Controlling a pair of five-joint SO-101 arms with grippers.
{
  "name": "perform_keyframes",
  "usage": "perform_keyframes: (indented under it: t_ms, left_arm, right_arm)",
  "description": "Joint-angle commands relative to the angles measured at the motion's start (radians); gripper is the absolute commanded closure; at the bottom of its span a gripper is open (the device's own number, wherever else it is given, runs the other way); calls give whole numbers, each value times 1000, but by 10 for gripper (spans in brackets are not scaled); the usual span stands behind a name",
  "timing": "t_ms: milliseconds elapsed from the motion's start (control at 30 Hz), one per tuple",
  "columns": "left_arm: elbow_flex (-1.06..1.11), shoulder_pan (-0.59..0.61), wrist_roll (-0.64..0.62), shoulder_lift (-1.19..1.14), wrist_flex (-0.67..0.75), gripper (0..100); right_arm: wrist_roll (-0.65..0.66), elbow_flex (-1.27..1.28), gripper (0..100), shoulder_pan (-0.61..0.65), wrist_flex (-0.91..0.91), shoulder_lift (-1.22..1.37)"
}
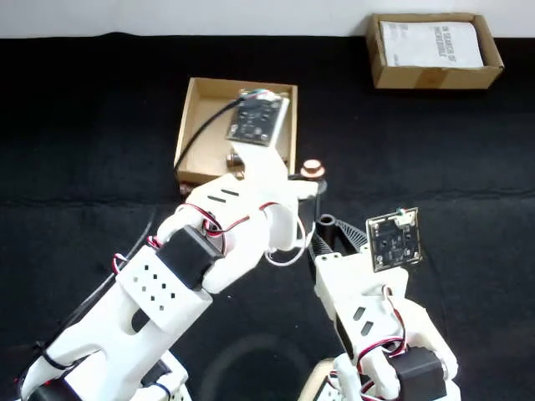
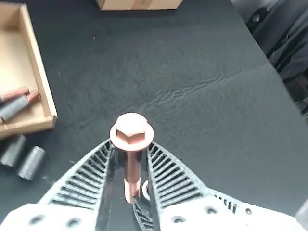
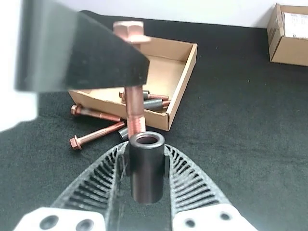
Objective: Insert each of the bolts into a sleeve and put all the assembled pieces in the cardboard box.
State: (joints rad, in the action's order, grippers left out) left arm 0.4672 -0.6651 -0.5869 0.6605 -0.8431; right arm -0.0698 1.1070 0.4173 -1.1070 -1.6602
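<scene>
My left gripper (image 2: 130, 150) is shut on a copper bolt (image 2: 131, 134), held upright with its hex head on top. The bolt's head (image 1: 313, 170) shows just right of the cardboard box (image 1: 205, 125). My right gripper (image 3: 147, 155) is shut on a dark sleeve (image 3: 147, 166), upright with its open mouth up, and the sleeve (image 1: 326, 222) sits just nearer than the bolt. The bolt shaft (image 3: 135, 113) hangs right behind the sleeve's rim, its tip hidden by the rim. An assembled piece (image 2: 15, 104) lies in the box.
Two loose bolts (image 3: 95, 134) lie on the black mat beside the box (image 3: 182, 91). Two loose sleeves (image 2: 31, 162) lie outside the box's near wall. A second cardboard box (image 1: 435, 52) holding a paper stands at the back right. Open mat stretches to the right.
</scene>
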Motion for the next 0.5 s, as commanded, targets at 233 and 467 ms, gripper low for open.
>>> perform_keyframes:
  t_ms: [233, 467]
  left_arm:
    - [-130, 27, 130, 28, 29, 991]
    - [-203, 39, 153, 28, 23, 991]
  right_arm:
    - [-6, -5, 991, -12, 1, -7]
    - [-6, -5, 991, -12, 4, -7]
